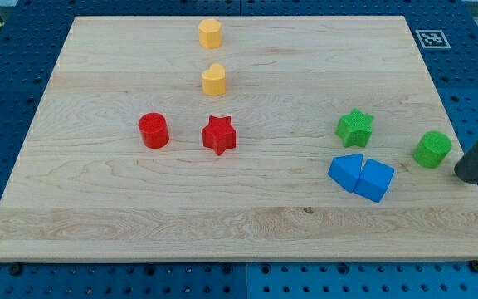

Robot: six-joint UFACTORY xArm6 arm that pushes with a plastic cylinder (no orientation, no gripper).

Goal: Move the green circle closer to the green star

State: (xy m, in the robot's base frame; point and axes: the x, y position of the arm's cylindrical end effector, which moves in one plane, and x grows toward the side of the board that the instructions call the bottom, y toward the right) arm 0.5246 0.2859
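Observation:
The green circle sits near the board's right edge. The green star lies to its left, a block's width or so away and slightly higher in the view. My tip is the lower end of the dark rod coming in from the view's right. It stands just right of and slightly below the green circle, a small gap apart from it, at the board's right edge.
Two blue blocks lie touching each other just below the green star. A red circle and a red star sit left of centre. Two yellow blocks sit near the top. The wooden board rests on a blue pegboard.

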